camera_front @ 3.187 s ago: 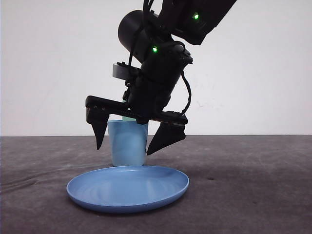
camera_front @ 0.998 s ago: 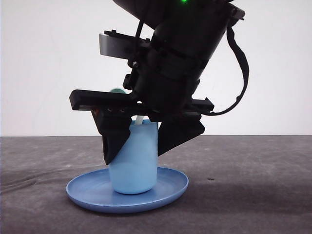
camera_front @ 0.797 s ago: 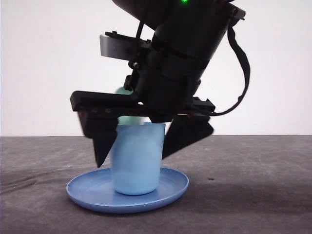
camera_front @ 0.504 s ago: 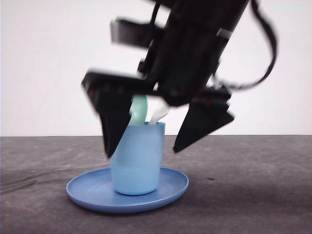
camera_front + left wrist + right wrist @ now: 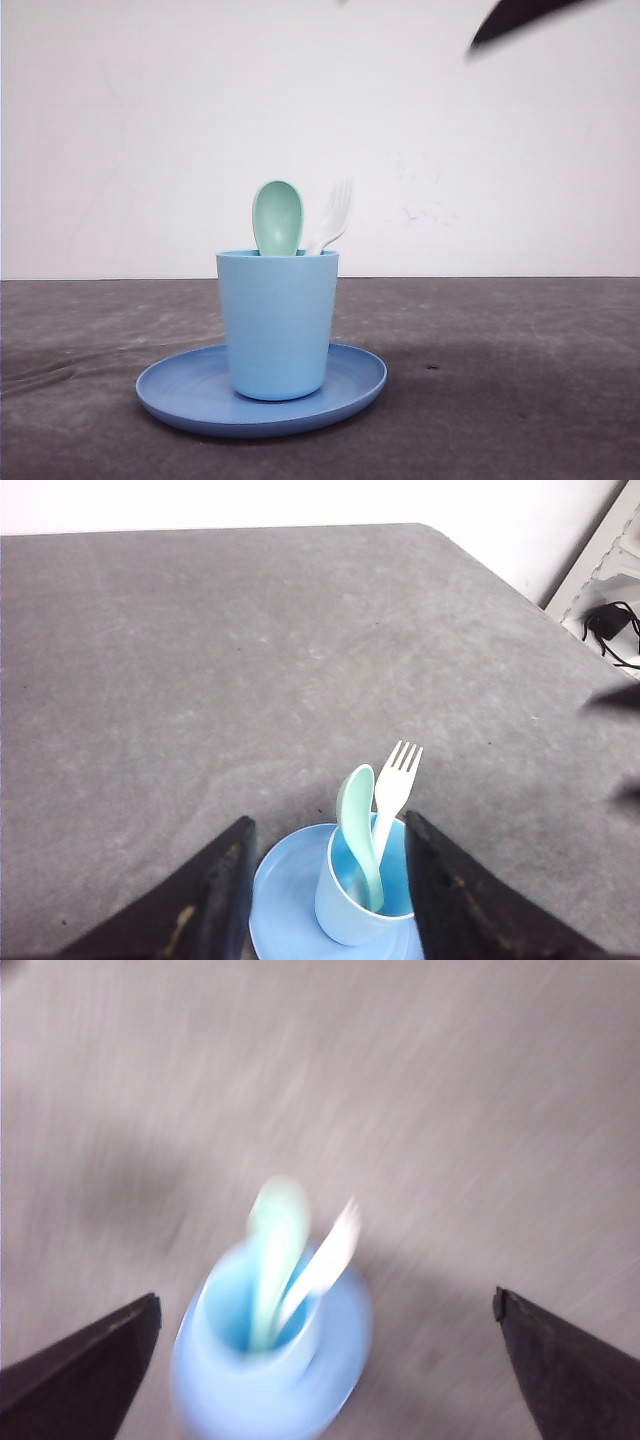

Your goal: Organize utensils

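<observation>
The mint-green spoon (image 5: 277,217) and the white fork (image 5: 335,222) stand bowl and tines up in the light blue cup (image 5: 278,325), which sits upright on the blue plate (image 5: 350,385). In the left wrist view my left gripper (image 5: 328,820) hangs open above the cup (image 5: 350,905), with spoon (image 5: 356,815) and fork (image 5: 395,780) between its fingers and untouched. The right wrist view is blurred: my right gripper (image 5: 326,1297) is wide open, high over the cup (image 5: 270,1380). One dark right fingertip (image 5: 520,15) shows at the front view's top right.
The grey table (image 5: 520,400) stretches around the plate. In the left wrist view its far corner ends near a white wall, with black cables (image 5: 610,630) beyond the edge.
The gripper that straddled the cup has set it on the plate, opened and lifted away up and to the right. The cup now stands upright and free.
</observation>
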`<state>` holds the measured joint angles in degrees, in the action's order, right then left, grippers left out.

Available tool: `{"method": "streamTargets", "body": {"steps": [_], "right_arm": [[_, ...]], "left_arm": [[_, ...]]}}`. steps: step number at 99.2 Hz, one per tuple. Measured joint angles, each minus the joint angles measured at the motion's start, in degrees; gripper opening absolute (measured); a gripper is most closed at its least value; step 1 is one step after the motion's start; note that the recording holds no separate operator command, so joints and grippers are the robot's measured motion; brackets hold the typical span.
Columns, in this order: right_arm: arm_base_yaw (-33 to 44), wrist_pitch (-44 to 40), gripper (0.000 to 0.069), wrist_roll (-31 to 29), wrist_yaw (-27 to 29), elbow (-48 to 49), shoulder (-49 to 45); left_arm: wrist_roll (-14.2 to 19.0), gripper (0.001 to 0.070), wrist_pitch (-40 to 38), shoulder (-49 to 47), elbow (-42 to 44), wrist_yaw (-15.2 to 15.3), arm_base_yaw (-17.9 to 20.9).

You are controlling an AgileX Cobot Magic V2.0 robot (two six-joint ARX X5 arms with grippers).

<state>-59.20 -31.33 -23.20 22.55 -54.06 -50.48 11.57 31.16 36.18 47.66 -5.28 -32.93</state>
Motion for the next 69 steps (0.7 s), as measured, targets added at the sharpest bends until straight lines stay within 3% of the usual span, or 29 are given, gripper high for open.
{"method": "streamTargets", "body": {"steps": [18,38,43,49,59,69], "right_arm": [[0.0,1.6,0.0679,2.5,11.0,-0.5,9.4],[0.0,0.0,0.0650,3.7,12.5,-0.5,10.8],[0.0,-0.7,0.0577,3.8,12.6,-0.5,10.6],[0.0,-1.4,0.0434,3.9,12.6,-0.5,10.1],[0.0,-1.8,0.0132,4.3,12.6,-0.5,9.6],[0.0,-2.1,0.0032,5.0,12.6,-0.5,9.1]], "left_arm": [[0.0,0.0280,0.0,-1.6,0.0,0.9,0.0],[0.0,0.0280,-0.1,-2.5,0.0,0.9,0.0],[0.0,0.0276,-0.1,-2.5,0.0,0.9,0.0],[0.0,0.0248,-0.1,-2.5,0.0,0.9,0.0],[0.0,0.0075,-0.1,-2.5,0.0,0.9,0.0],[0.0,0.0031,-0.1,-2.5,0.0,0.9,0.0]]}}
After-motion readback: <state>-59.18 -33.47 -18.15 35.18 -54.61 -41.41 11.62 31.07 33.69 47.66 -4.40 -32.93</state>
